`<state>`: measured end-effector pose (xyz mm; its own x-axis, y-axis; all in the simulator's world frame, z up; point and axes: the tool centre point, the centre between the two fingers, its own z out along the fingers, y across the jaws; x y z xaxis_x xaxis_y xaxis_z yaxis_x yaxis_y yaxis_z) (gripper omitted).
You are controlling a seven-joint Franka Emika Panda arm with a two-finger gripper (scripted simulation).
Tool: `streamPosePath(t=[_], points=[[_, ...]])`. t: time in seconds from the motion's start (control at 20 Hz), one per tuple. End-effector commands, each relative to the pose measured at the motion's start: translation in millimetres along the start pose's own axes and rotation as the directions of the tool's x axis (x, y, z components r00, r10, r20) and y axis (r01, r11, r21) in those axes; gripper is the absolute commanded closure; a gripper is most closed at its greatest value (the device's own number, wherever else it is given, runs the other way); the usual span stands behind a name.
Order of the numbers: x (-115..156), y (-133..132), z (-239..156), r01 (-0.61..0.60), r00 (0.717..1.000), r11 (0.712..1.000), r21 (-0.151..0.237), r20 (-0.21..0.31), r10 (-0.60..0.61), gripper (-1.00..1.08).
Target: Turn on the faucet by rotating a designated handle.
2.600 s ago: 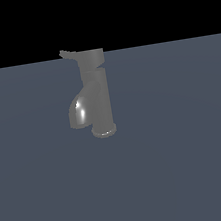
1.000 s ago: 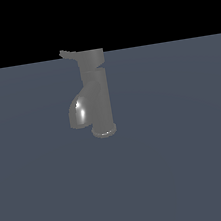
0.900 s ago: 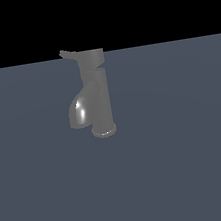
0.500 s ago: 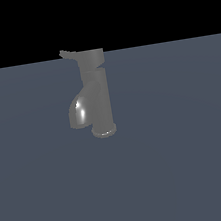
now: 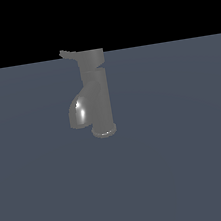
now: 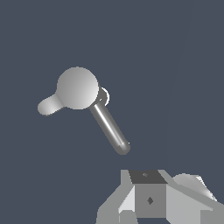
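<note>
— Can you see what the gripper [image 6: 151, 205] is doing?

— Barely. Only a blocky white-and-grey piece of it pokes into the wrist view; the fingertips are out of the picture, so I can't tell how wide it is open or whether it holds anything. Nothing is in contact with the tap, anyway, and in the exterior view the arm doesn't appear at all.

— So how far along is it?

— I'd say at the very start. The handle [image 5: 90, 58] looks untouched, its thin flat lever [image 5: 67, 53] pointing towards the exterior view's left. The approach, the contact and the whole rotation look to be left.

— And the faucet [image 5: 98, 96] itself?

— Standing upright on the plain slate-blue surface [image 5: 181, 162], well apart from the gripper. Dark grey glossy metal: a cylindrical body on a round base flange, a bulging spout [image 5: 80, 111] curving downward with a bright highlight on it. From above, the handle's cap [image 6: 77, 88] reads as a smooth pale disc, with one rounded stub and one longer shiny rod sticking out from under it.
</note>
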<state>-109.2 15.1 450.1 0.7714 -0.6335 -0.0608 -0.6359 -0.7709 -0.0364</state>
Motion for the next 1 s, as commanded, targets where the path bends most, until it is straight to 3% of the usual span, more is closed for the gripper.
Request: streamPosePath(t=[0.0, 0.45, 0.95], points=[[7.9, -10.7, 5.6, -0.061, 0.998, 0.998, 0.001, 0.000, 0.061, 1.08], [34.2, -48.4, 29.6, -0.273, 0.962, 0.962, 0.001, -0.003, 0.273, 1.08], [60.1, -90.1, 63.0, -0.492, 0.870, 0.871, 0.001, -0.015, 0.492, 1.08]])
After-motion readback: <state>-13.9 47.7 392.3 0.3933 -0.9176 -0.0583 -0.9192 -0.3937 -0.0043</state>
